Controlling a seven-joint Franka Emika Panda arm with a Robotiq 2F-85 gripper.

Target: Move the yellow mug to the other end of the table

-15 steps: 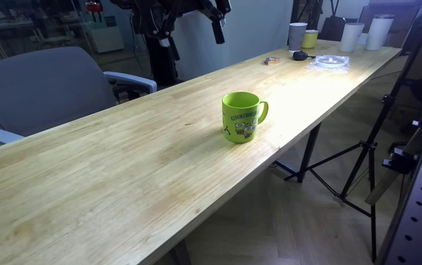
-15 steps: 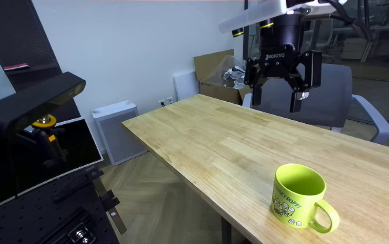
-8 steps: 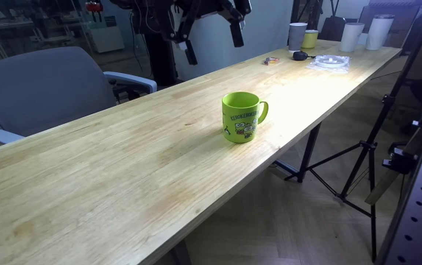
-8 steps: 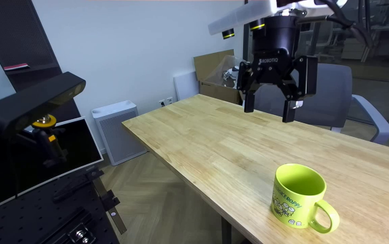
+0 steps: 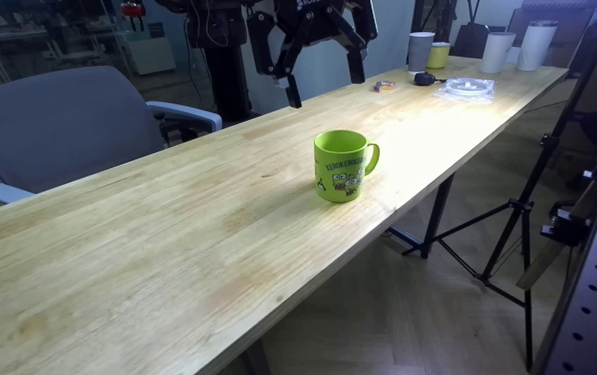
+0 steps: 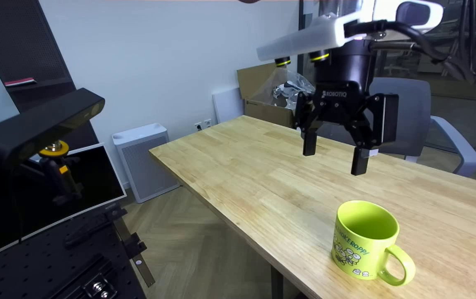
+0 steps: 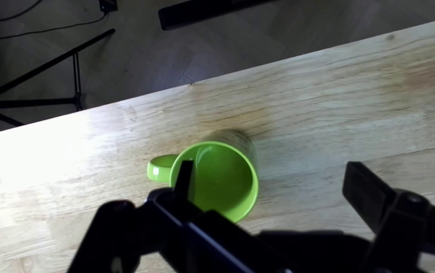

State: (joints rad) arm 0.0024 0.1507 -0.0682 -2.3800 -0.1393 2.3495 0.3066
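The yellow mug (image 5: 337, 179) is lime green with a frog print and stands upright on the long wooden table (image 5: 173, 250), near one long edge. It also shows in an exterior view (image 6: 358, 253), with its handle toward the bottom right. My gripper (image 5: 327, 89) is open and empty, fingers pointing down, above the table and higher than the mug. In an exterior view the gripper (image 6: 335, 161) is behind the mug, apart from it. In the wrist view the mug (image 7: 225, 178) lies below the left finger of the gripper (image 7: 270, 170), which covers part of its rim.
At the far table end stand a grey cup (image 5: 420, 52), a pale yellow cup (image 5: 438, 55) and white containers (image 5: 536, 47). A bagged white lid (image 5: 467, 87) and a small black object (image 5: 424, 78) lie before them. A chair (image 5: 64, 125) stands along the far long edge.
The open gripper has moved lower and toward the mug, rightward and down in an exterior view. The mug has not moved.
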